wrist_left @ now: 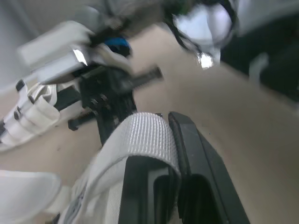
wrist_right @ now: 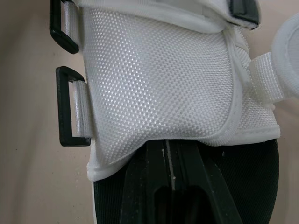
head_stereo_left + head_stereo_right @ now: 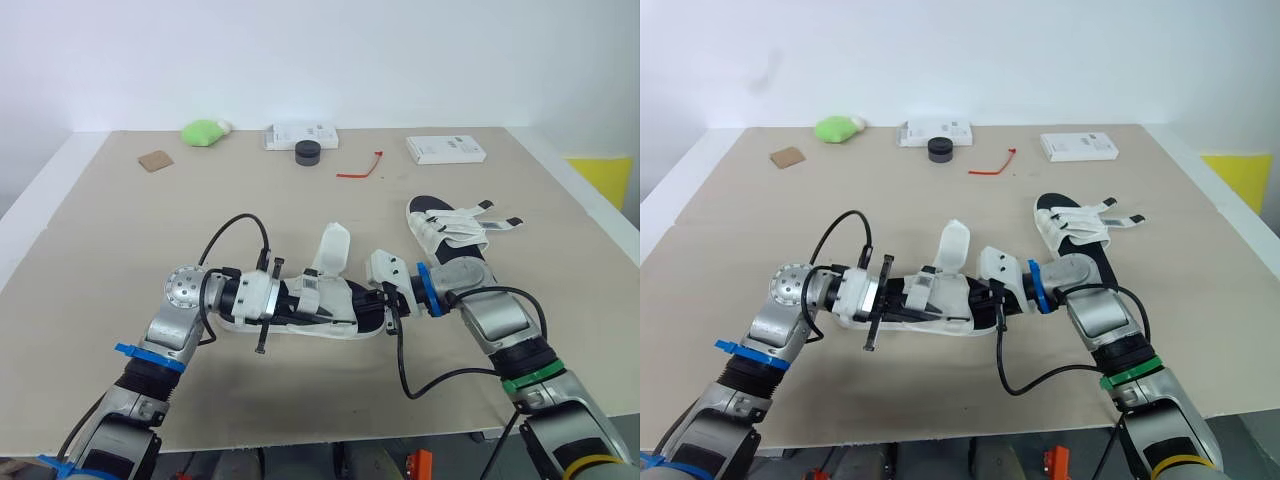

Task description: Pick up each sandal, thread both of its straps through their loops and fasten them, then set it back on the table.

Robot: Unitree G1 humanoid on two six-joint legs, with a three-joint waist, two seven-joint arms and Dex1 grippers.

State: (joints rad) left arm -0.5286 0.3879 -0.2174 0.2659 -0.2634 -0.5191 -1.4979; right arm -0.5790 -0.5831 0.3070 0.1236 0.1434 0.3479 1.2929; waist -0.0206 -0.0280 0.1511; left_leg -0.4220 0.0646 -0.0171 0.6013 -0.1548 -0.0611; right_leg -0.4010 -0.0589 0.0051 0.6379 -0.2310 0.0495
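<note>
Left gripper [image 3: 290, 300] clamps sandal's strap — right gripper [image 3: 388, 297] jaws narrow, tips under its white upper; 2nd sandal [image 3: 455, 232] nearby.

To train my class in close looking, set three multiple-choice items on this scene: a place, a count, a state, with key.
1. Where is the side sandal? A. just past the robot's right arm B. beside the green lump C. on a white box
2. How many white boxes lie on the table's far part? A. one B. two C. four
3. One strap of the middle sandal is: A. cut off B. flat and fastened C. standing up
Key: 1 A, it lies by that arm; 2 B, one each side of the red tie; 3 C, it rises above the sole.
</note>
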